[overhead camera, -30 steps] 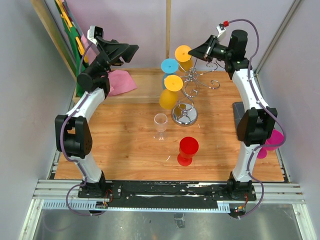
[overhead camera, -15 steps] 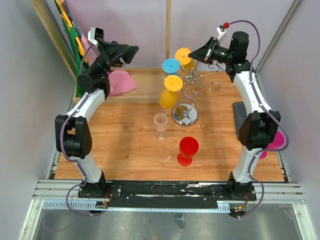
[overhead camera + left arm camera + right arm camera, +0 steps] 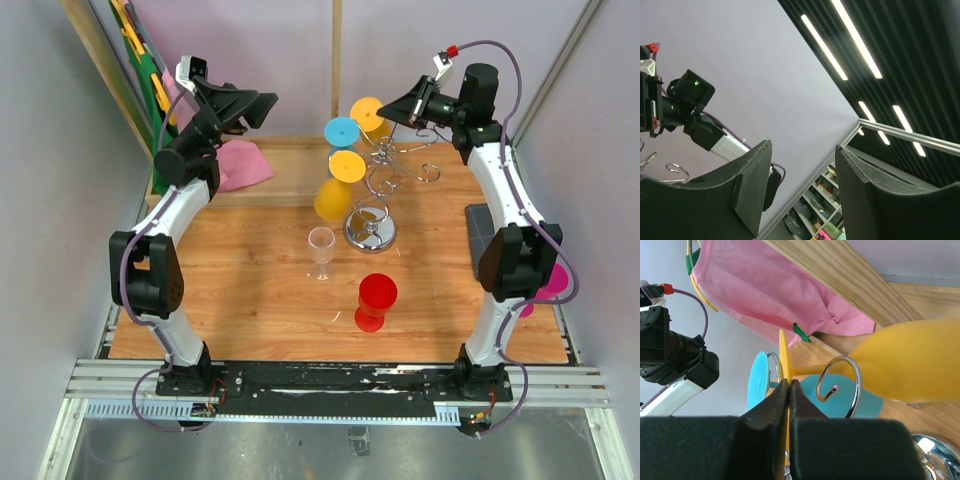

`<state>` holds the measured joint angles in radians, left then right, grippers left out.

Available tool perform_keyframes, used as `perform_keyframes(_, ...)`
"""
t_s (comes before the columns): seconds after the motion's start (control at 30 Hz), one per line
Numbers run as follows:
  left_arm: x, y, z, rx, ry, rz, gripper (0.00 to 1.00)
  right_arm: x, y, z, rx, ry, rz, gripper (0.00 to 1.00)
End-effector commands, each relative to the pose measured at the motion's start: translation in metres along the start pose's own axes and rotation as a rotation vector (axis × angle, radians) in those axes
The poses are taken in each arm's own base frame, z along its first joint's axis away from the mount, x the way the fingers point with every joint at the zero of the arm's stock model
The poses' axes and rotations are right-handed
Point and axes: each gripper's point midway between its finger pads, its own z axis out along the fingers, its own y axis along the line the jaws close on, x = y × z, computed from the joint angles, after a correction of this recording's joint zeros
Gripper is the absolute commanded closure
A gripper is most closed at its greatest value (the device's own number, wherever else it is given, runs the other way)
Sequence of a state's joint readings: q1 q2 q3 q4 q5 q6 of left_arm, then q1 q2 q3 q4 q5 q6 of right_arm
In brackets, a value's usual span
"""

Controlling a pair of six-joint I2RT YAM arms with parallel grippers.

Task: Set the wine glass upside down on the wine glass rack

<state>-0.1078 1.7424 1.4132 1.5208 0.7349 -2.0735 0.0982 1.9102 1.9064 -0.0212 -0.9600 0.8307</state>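
Observation:
A yellow wine glass [image 3: 367, 106] hangs upside down at the top of the chrome wine glass rack [image 3: 385, 165], and my right gripper [image 3: 386, 107] is shut on the edge of its round foot. In the right wrist view the jaws of the right gripper [image 3: 789, 382] pinch that thin yellow foot [image 3: 784, 352]. The stem runs to the yellow bowl [image 3: 912, 360], beside a chrome loop [image 3: 840, 380]. My left gripper [image 3: 266, 104] is raised at the back left, open and empty. Its fingers [image 3: 752, 185] point at the ceiling.
A blue glass [image 3: 340, 131] and a second yellow glass [image 3: 334, 196] hang on the rack too. A clear glass [image 3: 321, 250] and a red glass [image 3: 377, 300] stand on the wooden table [image 3: 230, 280]. A magenta glass [image 3: 550, 280] sits at the right edge, pink cloth [image 3: 240, 165] at the back left.
The right arm has shifted slightly with the yellow foot still pinched, and the rack with its hanging glasses has moved a little. The left arm has stayed still.

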Motion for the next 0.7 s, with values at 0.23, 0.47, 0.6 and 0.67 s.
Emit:
perform_keyframes(0.23,0.037,-0.059,-0.009,0.179,0.124,0.042,0.42,-0.007,0.043,-0.017,-0.043,-0.009,-0.07,0.99)
perform_keyframes(0.47,0.038,-0.059,-0.01,0.176,0.121,0.042,0.42,-0.012,0.044,-0.023,-0.033,-0.025,-0.076,0.99)
perform_keyframes(0.6,0.038,-0.059,-0.01,0.175,0.123,0.042,0.42,-0.013,0.043,-0.027,-0.029,-0.028,-0.075,0.99)
perform_keyframes(0.67,0.038,-0.059,-0.01,0.176,0.124,0.041,0.42,-0.015,0.043,-0.03,-0.023,-0.036,-0.074,0.99)
